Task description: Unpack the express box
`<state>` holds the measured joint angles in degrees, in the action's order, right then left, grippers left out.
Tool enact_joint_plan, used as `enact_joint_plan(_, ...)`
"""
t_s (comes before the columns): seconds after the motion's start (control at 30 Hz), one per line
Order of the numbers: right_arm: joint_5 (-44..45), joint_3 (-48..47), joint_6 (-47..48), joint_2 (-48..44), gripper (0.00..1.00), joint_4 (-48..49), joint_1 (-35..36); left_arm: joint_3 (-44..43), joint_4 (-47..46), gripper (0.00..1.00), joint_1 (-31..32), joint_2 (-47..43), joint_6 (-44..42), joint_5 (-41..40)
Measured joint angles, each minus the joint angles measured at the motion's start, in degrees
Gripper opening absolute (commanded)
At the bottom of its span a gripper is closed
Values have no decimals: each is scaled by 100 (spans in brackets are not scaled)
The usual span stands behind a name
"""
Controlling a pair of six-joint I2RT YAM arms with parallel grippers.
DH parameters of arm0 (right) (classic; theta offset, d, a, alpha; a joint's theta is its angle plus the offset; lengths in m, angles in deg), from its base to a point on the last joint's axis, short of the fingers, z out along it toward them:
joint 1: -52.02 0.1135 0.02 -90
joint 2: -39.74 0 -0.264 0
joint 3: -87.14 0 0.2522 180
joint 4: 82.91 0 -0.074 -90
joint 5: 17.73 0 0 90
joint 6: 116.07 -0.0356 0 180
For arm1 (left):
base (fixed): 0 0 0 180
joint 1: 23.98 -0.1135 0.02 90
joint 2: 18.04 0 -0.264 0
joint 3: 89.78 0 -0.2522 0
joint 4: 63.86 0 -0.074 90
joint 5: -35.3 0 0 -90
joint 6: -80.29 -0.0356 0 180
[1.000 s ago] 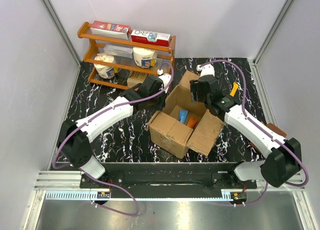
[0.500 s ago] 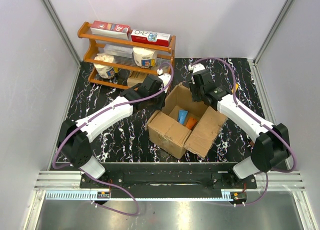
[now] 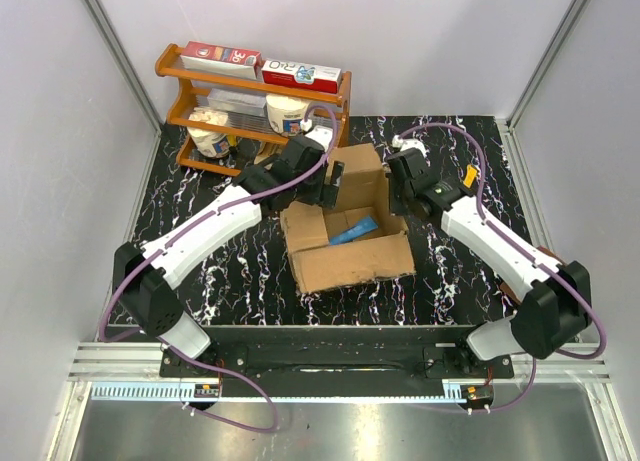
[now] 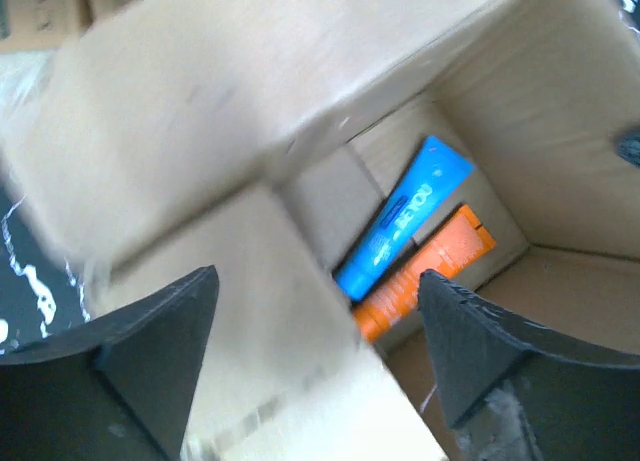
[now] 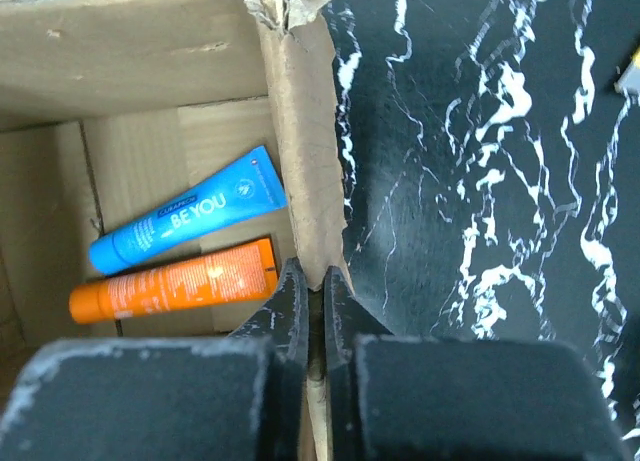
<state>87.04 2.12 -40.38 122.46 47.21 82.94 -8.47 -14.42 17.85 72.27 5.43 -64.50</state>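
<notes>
White panels close in a bench point(image 3: 470, 281) of glossy black stone veined with white. A wooden rack point(image 3: 176, 103) of cartons and tubs stands at its far left. The express box point(image 3: 350, 261) sits mid-bench between the two arms, open, with its flaps folded outward.

The right jaws are pressed together on the top edge of the box's right wall, pinching the cardboard between them. The left jaws stand spread above the left side of the box, over a flap. That view is blurred, so I cannot tell whether they touch it.

The box is brown corrugated card, matte and fibrous, and ragged at one corner. It is probably light, since little is left in it, and likely to skid on the slick stone unless one side is held. The walls should be stiff along their length, while the flaps hinge and give way. An upright wall edge near a corner therefore looks like the better hold.

Two tubes lie side by side on the bottom, a blue tube point(image 5: 185, 221) and an orange tube point(image 5: 170, 286). They are smooth, rounded plastic, likely soft and slippery, and best gripped across the body.
</notes>
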Motion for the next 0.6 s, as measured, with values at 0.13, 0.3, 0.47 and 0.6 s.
enact_joint_plan(0.13, 529, 192, -935, -256, 0, -164, 136, -157, 540, 94, 46, -15, 341, -688)
enact_joint_plan(0.3, 1126, 203, -1657, -286, 0, -415, 664, -162, 1027, 99, 103, -15, 621, -1346)
enact_joint_plan(0.47, 1237, 120, -2050, -208, 0, -544, 981, -162, 1191, 99, 238, -7, 719, -1744)
enact_joint_plan(0.6, 1279, 26, -2216, -140, 0, -678, 992, -162, 1233, 99, 407, 122, 756, -2118)
